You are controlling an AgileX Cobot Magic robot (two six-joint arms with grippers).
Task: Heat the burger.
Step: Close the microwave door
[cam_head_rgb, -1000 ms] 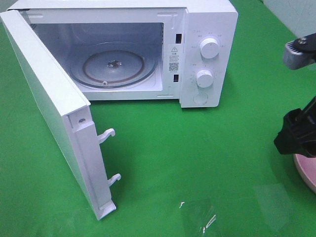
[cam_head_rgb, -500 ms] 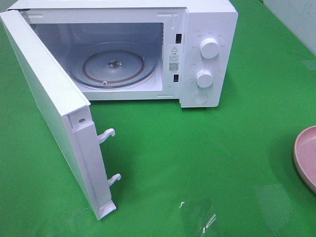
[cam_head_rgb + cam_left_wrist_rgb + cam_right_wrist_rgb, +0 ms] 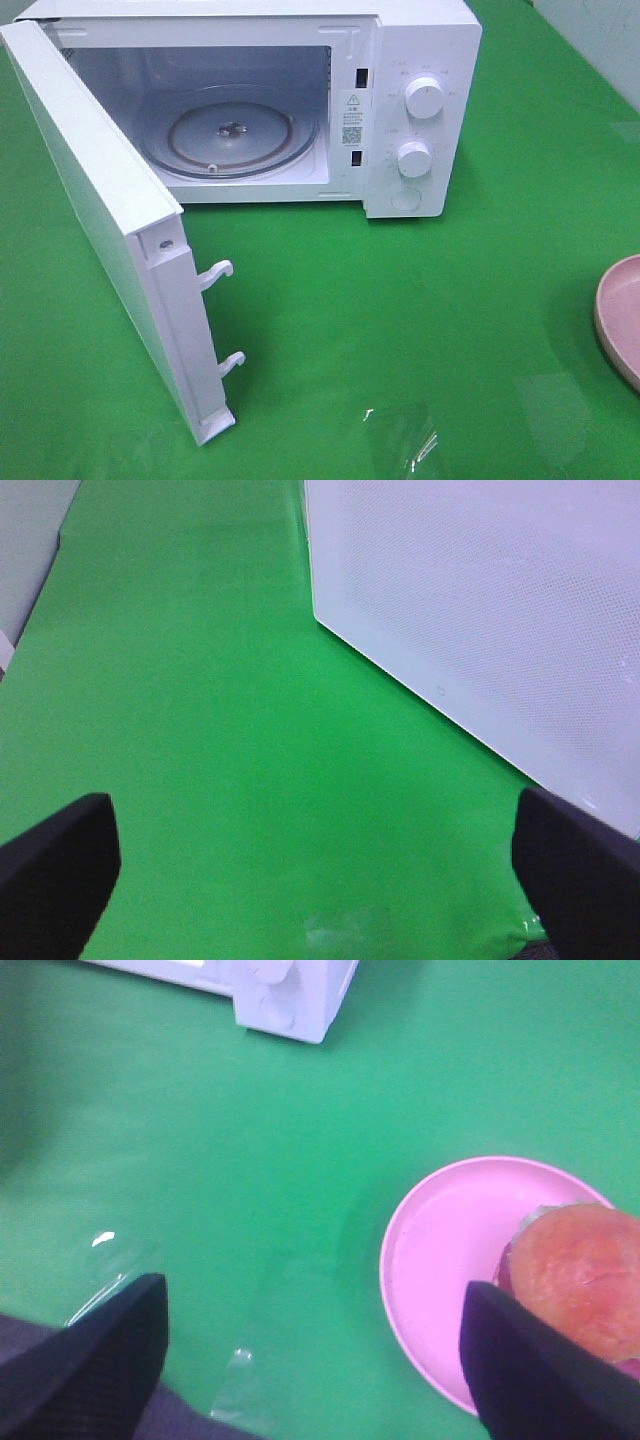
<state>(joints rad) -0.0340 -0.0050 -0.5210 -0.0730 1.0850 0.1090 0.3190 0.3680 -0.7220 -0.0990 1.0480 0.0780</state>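
Observation:
The burger (image 3: pixel 585 1275), with a glossy golden-brown bun, sits on the round pink plate (image 3: pixel 450 1250) in the right wrist view. My right gripper (image 3: pixel 315 1355) is open and high above the green cloth, its fingers apart beside the plate. In the high view only the plate's edge (image 3: pixel 618 315) shows at the right border; the burger and both grippers are out of that view. The white microwave (image 3: pixel 420 60) stands at the back with its door (image 3: pixel 110 210) swung wide open and the glass turntable (image 3: pixel 230 130) bare. My left gripper (image 3: pixel 320 865) is open over bare cloth beside the door (image 3: pixel 480 610).
The green cloth (image 3: pixel 400 300) covers the table. A clear plastic patch (image 3: pixel 400 440) lies on it near the front edge. Two latch hooks (image 3: pixel 215 272) stick out of the door's edge. The microwave has two round knobs (image 3: pixel 424 98).
One second ago my right arm showed at the right edge of the high view over the plate. It has since left that view, and the plate's edge shows uncovered.

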